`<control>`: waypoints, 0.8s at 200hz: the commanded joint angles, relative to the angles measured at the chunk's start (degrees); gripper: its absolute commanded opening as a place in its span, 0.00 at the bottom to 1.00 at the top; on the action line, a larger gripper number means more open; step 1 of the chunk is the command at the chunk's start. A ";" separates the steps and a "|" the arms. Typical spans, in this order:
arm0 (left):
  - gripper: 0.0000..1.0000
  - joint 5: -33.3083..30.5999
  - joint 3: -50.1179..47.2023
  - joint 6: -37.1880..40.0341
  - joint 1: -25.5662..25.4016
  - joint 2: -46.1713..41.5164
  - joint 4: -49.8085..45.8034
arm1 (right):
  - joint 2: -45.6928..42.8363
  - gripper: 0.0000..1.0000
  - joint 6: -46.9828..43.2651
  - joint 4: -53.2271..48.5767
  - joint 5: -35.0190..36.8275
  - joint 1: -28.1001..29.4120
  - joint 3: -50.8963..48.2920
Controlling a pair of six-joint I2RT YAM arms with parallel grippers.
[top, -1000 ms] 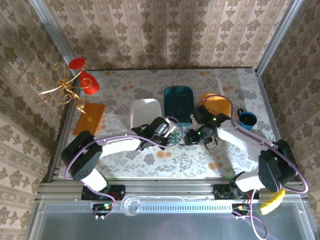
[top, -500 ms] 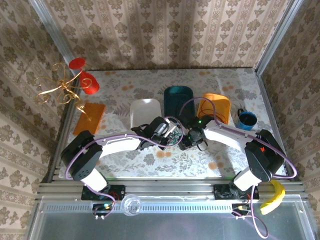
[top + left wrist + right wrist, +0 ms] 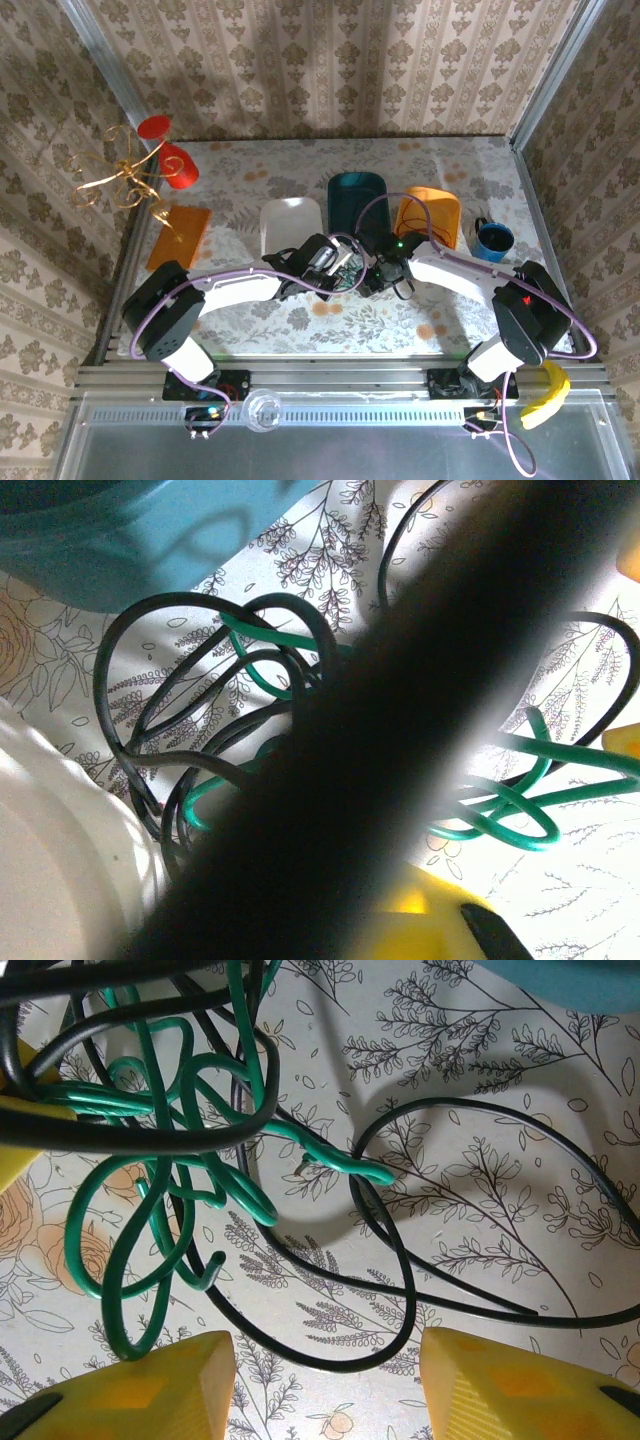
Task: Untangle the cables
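Cables sit bunched at the middle of the table, just below the teal bin and right of the white dish. In the right wrist view the green wire is knotted up in the upper left, with the dark wire looping out toward the right.

Both arms reach in from the lower corners and meet at the knot, wrists bent inward. Probably the plan is one anchors while the other pulls. The left gripper is closed, though whether it's pinching a strand is hard to say — a dark blur crosses its camera. The right gripper hovers low over the table, its yellow fingers spread apart with nothing between them.
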 commanded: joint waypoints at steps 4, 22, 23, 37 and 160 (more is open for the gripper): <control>0.00 0.85 1.32 -0.04 0.51 -0.69 -1.12 | 1.88 0.54 -2.85 1.74 -3.02 1.59 -1.16; 0.00 0.89 1.42 0.13 0.45 -0.69 -1.38 | 3.62 0.54 -2.80 2.41 -4.98 1.79 -1.27; 0.00 0.88 1.46 0.13 0.48 -0.69 -1.40 | 3.68 0.54 -2.79 2.42 -5.03 1.81 -1.23; 0.00 0.89 1.59 0.22 0.47 -0.69 -1.59 | 4.61 0.54 -2.61 3.04 -6.14 2.10 -1.34; 0.00 1.10 1.68 -0.22 0.45 -0.24 -1.06 | 5.24 0.53 1.99 2.04 -0.58 2.19 -2.12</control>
